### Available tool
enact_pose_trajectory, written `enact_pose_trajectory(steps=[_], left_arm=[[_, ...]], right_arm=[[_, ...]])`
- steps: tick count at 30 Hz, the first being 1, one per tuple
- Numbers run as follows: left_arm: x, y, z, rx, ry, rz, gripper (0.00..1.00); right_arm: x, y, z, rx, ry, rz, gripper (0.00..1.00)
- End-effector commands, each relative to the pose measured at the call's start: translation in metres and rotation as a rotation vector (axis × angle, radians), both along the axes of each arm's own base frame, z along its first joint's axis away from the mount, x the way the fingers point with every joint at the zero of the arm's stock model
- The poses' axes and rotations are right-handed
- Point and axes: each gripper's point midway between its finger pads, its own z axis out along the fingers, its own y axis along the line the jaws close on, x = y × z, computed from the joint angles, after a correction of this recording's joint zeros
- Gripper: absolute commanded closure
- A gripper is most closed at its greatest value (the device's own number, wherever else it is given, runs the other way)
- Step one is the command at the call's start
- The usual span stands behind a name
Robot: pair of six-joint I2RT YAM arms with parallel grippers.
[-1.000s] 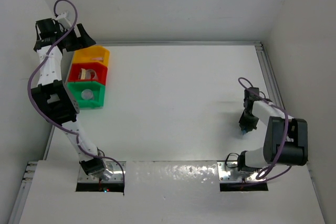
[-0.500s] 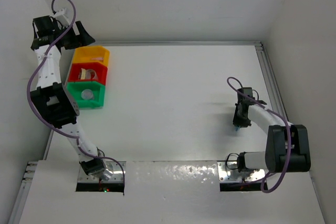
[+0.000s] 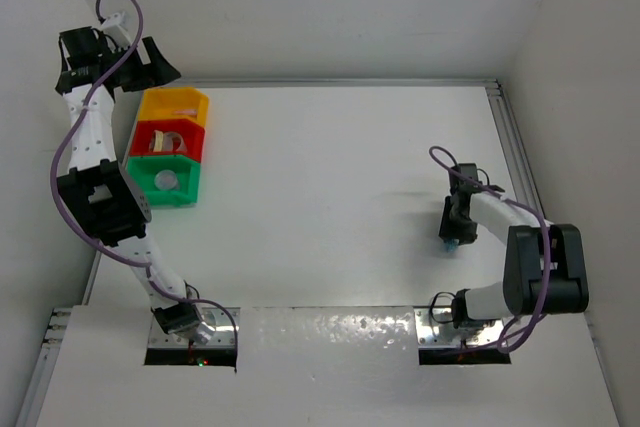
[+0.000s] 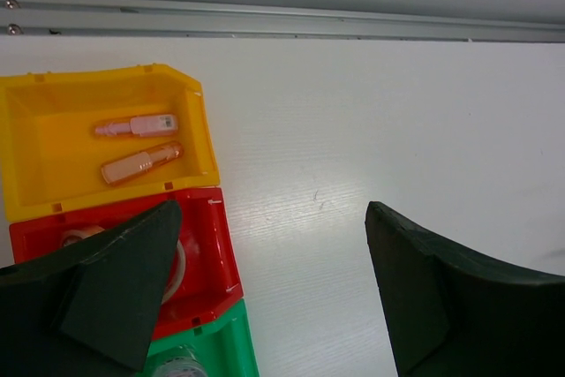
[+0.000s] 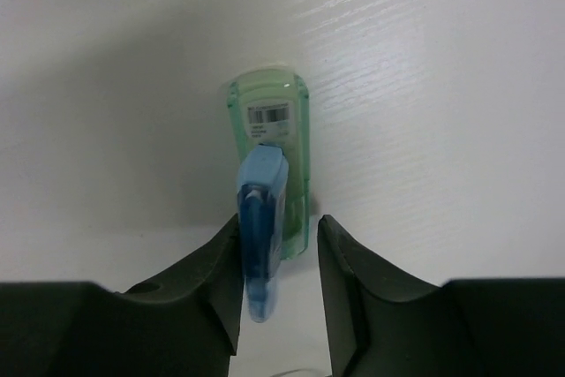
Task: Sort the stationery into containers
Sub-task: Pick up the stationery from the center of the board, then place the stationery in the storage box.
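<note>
The right gripper (image 5: pixel 279 245) is reaching down to the white table (image 3: pixel 330 167) at its right side, well apart from the bins; its fingers are standing slightly parted, flanking a blue stick (image 5: pixel 261 218) that is lying on top of a green stick (image 5: pixel 269 116); whether they are pinching either stick cannot be told. The left gripper (image 4: pixel 272 209) is hovering spread wide and empty at the far left, over the yellow bin (image 4: pixel 26 174) with two pink sticks (image 4: pixel 141 163) inside, the red bin (image 4: pixel 212 253) and the green bin (image 4: pixel 234 350).

Robotics lab cell: white walls (image 3: pixel 300 7) boxing a white table (image 3: pixel 330 197).
</note>
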Motion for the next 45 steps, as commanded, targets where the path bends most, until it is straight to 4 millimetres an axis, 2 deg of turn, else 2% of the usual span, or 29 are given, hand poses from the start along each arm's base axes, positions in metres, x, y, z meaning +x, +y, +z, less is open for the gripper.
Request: enact_pose_trajectory(steps=[1,4,12,15,18,19,21,22,23,24,25,26,27,28,29,30,31,32,33,34,35,36,37,38,40,45], left_arm=[[-0.005,-0.007,0.051,0.050,-0.122,-0.029,0.17],[-0.005,-0.008,0.052,0.045,-0.122,-0.033,0.17],[-0.006,-0.009,0.051,0.046,-0.120,-0.038,0.17],[-0.007,-0.010,0.051,0.045,-0.118,-0.040,0.17],[-0.010,-0.016,0.054,0.044,-0.123,-0.075,0.17],[-0.013,-0.020,0.052,0.040,-0.108,-0.090,0.18],[-0.017,-0.036,0.057,0.061,-0.124,-0.162,0.19],[-0.022,-0.045,0.053,0.056,-0.100,-0.195,0.19],[-0.027,-0.054,0.055,0.072,-0.116,-0.250,0.19],[-0.033,-0.076,0.050,0.059,-0.090,-0.312,0.19],[-0.038,-0.091,0.049,0.053,-0.093,-0.373,0.20],[-0.042,-0.103,0.045,0.075,-0.099,-0.435,0.20],[-0.052,-0.127,0.037,0.062,-0.066,-0.504,0.20],[-0.057,-0.141,0.034,0.065,-0.064,-0.557,0.21],[-0.064,-0.154,0.030,0.078,-0.075,-0.624,0.22],[-0.073,-0.173,0.026,0.069,-0.054,-0.681,0.23],[-0.079,-0.184,0.025,0.073,-0.069,-0.736,0.25],[-0.090,-0.199,0.022,0.062,-0.053,-0.789,0.29],[-0.096,-0.207,0.020,0.059,-0.051,-0.825,0.32],[-0.104,-0.216,0.018,0.082,-0.085,-0.895,0.33],[-0.112,-0.221,0.013,0.094,-0.087,-0.941,0.34],[-0.130,-0.235,0.006,0.086,-0.056,-1.012,0.34],[-0.135,-0.238,0.002,0.123,-0.101,-1.076,0.35],[-0.145,-0.244,-0.004,0.107,-0.075,-1.101,0.36],[-0.149,-0.246,-0.014,0.109,-0.065,-1.123,0.40],[-0.158,-0.260,-0.026,0.127,-0.078,-1.196,0.42]], right_arm=[[0.010,-0.001,0.012,-0.049,-0.012,0.025,0.64],[0.013,-0.004,0.020,-0.107,-0.023,0.032,0.69],[0.017,0.001,0.028,-0.167,-0.026,0.086,1.00],[0.018,0.004,0.030,-0.166,-0.038,0.106,1.00],[0.027,0.017,0.040,-0.146,-0.087,0.215,1.00],[0.030,0.030,0.043,-0.137,-0.111,0.287,1.00],[0.049,0.060,0.062,-0.087,-0.251,0.445,1.00],[0.053,0.084,0.068,-0.053,-0.313,0.535,1.00],[0.073,0.109,0.091,0.001,-0.468,0.593,1.00],[0.079,0.135,0.103,0.038,-0.544,0.656,1.00],[0.090,0.152,0.117,0.065,-0.620,0.683,1.00],[0.111,0.175,0.135,0.104,-0.734,0.695,1.00],[0.116,0.196,0.143,0.160,-0.767,0.740,1.00],[0.129,0.226,0.171,0.209,-0.843,0.789,1.00],[0.140,0.247,0.161,0.225,-0.816,0.841,1.00],[0.151,0.282,0.194,0.279,-0.875,0.914,1.00],[0.153,0.300,0.194,0.310,-0.852,0.973,1.00],[0.158,0.320,0.178,0.327,-0.806,1.025,1.00],[0.162,0.334,0.183,0.355,-0.814,1.056,1.00],[0.167,0.356,0.209,0.423,-0.873,1.104,1.00],[0.170,0.367,0.214,0.450,-0.890,1.127,1.00],[0.174,0.381,0.219,0.482,-0.905,1.153,1.00],[0.171,0.393,0.225,0.533,-0.928,1.190,1.00],[0.173,0.403,0.229,0.560,-0.942,1.208,1.00],[0.168,0.417,0.234,0.609,-0.950,1.244,1.00],[0.166,0.436,0.233,0.660,-0.972,1.264,1.00]])
